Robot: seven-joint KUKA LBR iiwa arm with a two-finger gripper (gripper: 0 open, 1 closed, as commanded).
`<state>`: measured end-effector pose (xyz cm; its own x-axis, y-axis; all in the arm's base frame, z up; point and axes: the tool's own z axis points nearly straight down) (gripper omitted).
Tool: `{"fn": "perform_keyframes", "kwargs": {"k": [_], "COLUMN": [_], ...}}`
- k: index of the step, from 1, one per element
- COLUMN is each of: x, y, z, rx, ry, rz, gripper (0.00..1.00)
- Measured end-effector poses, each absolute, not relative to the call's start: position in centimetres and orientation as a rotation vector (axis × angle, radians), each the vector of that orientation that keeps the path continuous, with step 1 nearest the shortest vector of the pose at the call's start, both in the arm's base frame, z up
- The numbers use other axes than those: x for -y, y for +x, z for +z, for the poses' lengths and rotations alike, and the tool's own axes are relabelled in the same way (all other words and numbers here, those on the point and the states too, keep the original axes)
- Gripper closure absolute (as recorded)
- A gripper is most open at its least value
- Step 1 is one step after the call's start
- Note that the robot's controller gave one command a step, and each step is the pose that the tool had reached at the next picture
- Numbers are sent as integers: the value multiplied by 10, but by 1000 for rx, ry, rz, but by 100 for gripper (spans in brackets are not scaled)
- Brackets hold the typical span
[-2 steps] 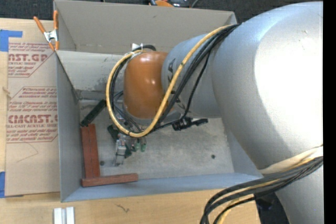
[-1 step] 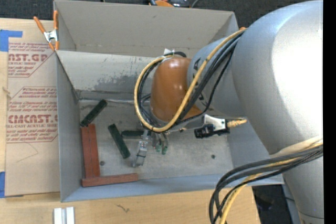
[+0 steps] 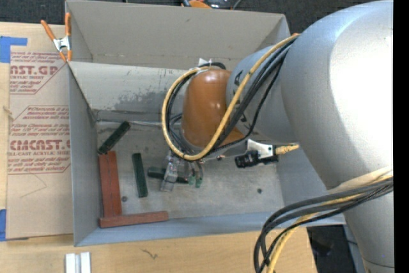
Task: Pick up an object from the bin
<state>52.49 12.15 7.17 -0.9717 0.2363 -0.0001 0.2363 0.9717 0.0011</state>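
Where the arm (image 3: 345,93) reaches in from three o'clock, the gripper (image 3: 171,177) is seen low over the floor of the bin (image 3: 185,35), a little toward six o'clock of the floor's middle. It is set below the orange cover (image 3: 204,105) and the looped cables (image 3: 167,113) fixed to the wrist. Whether the gripper is spread apart or drawn together cannot be told, since it is crowded by dark and grey parts. A dark green stub (image 3: 155,172) is seen touching the gripper on its nine o'clock side, and a green bit (image 3: 195,181) is seen just beside it at three o'clock. Whether these are two ends of one thing clamped in the gripper or two separate things cannot be told. Near the gripper at nine o'clock, just apart from the stub, a dark green bar (image 3: 139,174) is laid flat on the floor, running from twelve to six o'clock. Farther toward nine o'clock a red-brown L-shaped strip (image 3: 110,185) is laid along the nine o'clock and six o'clock walls, with its corner at seven o'clock. At ten o'clock a second green bar (image 3: 114,136) is tilted against the foot of the sloping wall, well apart from the gripper.
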Motion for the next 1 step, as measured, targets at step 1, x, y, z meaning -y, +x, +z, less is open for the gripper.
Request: {"fn": "perform_keyframes", "kwargs": {"k": [1], "x": [-143], "y": [503], "z": [276], "rx": [-3104], "ry": [422], "rz": [7], "gripper": [100]}}
